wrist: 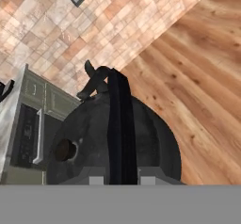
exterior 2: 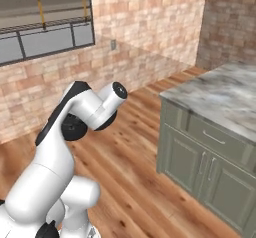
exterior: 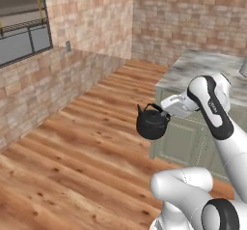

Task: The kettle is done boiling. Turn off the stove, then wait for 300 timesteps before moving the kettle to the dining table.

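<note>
A brick wall with a dark-framed window (exterior: 24,35) stands at the left, wooden floor (exterior: 72,156) below it. Mid-frame the kettle (exterior: 152,122) hangs in the air above the boards — the gripper (exterior: 166,112) is clamped tight on its arched handle (wrist: 121,129). Just right, green cabinets (exterior: 185,142) under a marble counter (exterior: 202,69) stand close beside the kettle.

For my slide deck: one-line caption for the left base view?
Tool shut on the black kettle by its handle, carrying it above the wood floor beside a green cabinet.
</note>
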